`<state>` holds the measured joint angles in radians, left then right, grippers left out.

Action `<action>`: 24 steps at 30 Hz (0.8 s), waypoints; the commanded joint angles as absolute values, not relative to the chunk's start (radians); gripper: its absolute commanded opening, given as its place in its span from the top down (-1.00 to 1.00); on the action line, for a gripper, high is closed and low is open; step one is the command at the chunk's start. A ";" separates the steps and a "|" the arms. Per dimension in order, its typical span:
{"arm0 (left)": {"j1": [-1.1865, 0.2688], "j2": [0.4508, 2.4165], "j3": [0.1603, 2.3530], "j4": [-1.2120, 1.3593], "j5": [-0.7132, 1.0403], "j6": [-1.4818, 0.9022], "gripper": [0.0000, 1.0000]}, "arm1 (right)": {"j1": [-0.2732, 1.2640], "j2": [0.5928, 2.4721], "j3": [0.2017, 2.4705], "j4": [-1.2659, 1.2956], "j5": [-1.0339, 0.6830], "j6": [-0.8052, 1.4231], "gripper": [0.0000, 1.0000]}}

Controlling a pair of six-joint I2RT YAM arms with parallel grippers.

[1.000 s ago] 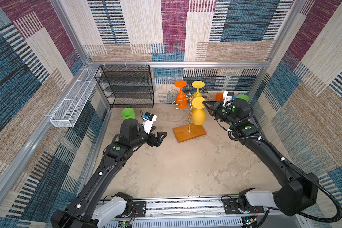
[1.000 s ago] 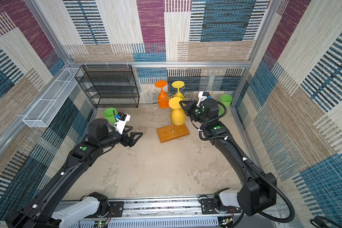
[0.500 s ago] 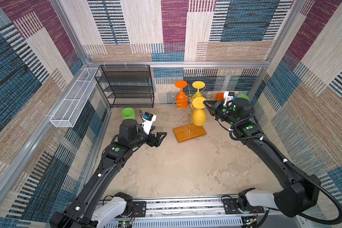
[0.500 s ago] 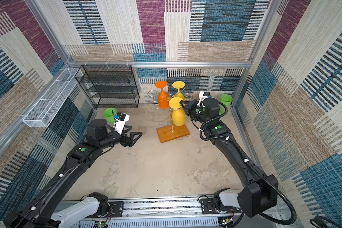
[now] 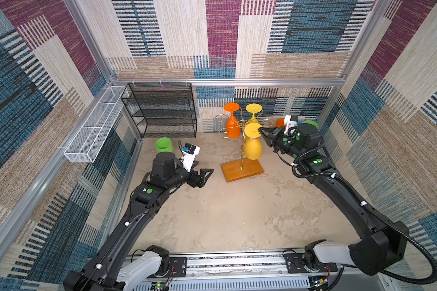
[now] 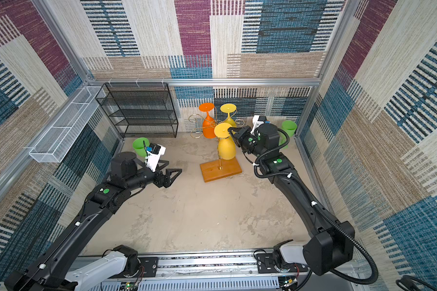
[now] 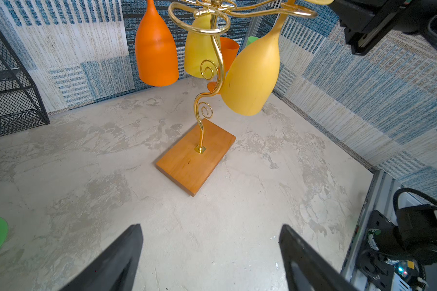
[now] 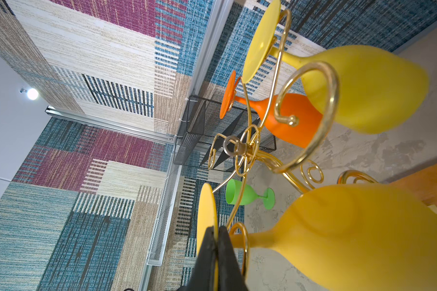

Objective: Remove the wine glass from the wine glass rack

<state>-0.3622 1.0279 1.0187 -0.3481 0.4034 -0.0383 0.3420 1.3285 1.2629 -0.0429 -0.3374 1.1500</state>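
Right gripper [image 5: 261, 130] is pinching yellow wine glass [image 5: 253, 150] by its foot; left gripper [image 5: 204, 177] is hanging open. Risk: stem snagging scroll, tipping wine glass rack [image 5: 242, 170].

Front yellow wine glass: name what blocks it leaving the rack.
The right gripper is shut on the front yellow wine glass's foot. Only the wine glass rack's scroll arm, curled around its stem, stands in the way; nothing else visible does.

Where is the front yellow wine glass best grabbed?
By the rim of its flat foot, from the right, as the right gripper pinches it: the front yellow wine glass hangs bowl-down, foot on top, overhanging the wine glass rack's scroll.
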 commanded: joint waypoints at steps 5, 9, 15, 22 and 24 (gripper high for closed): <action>-0.362 1.026 1.026 -0.336 0.417 -0.037 -0.75 | 0.357 1.325 1.267 -0.024 -0.345 1.145 1.00; -0.361 1.027 1.025 -0.336 0.416 -0.037 -0.75 | 0.362 1.324 1.267 -0.024 -0.348 1.143 1.00; -0.362 1.032 1.026 -0.336 0.416 -0.037 -0.75 | 0.367 1.311 1.256 -0.025 -0.341 1.138 1.00; -0.363 1.040 1.026 -0.332 0.423 -0.041 -0.75 | 0.373 1.291 1.229 -0.019 -0.335 1.152 1.00; -0.364 1.040 1.027 -0.333 0.425 -0.042 -0.75 | 0.377 1.288 1.224 -0.015 -0.335 1.154 1.00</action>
<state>-0.3622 1.0397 1.0187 -0.3481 0.4038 -0.0387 0.3714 1.2972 1.2285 -0.0521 -0.3298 1.1461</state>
